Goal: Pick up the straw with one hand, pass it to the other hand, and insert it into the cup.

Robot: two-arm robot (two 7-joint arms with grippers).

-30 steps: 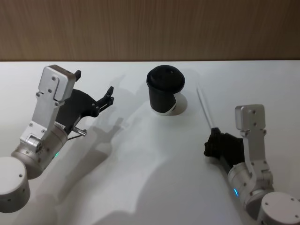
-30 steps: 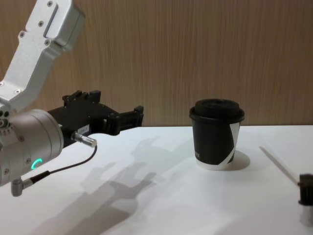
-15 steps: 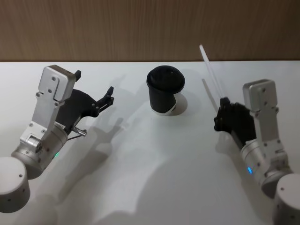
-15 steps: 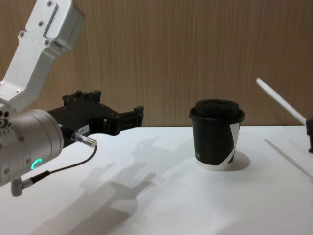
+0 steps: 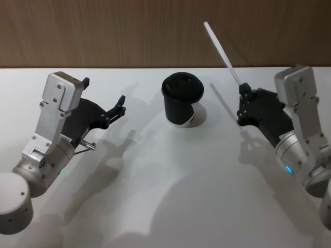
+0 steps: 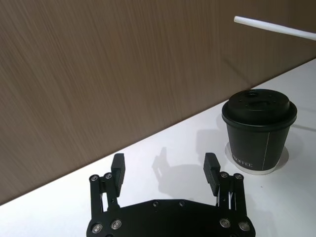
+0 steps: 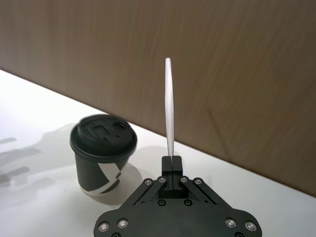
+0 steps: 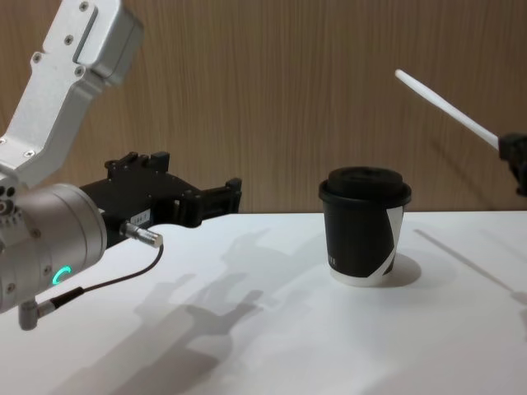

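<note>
Holds the straw (image 5: 222,52) by its lower end, clenched in the right pincer (image 7: 171,165), tilted up and clear of the table (image 5: 170,181), right of the cup (image 5: 182,101). Shows the left pincer (image 6: 165,165) released, well apart. Risks the thin straw pivoting or slipping at handover, given the end-only grip.

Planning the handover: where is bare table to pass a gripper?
Widest: the near table in front of the cup. Narrower bare gaps flank the cup: one toward the open left gripper, one toward the right gripper holding the straw. Tightest right around the cup.
</note>
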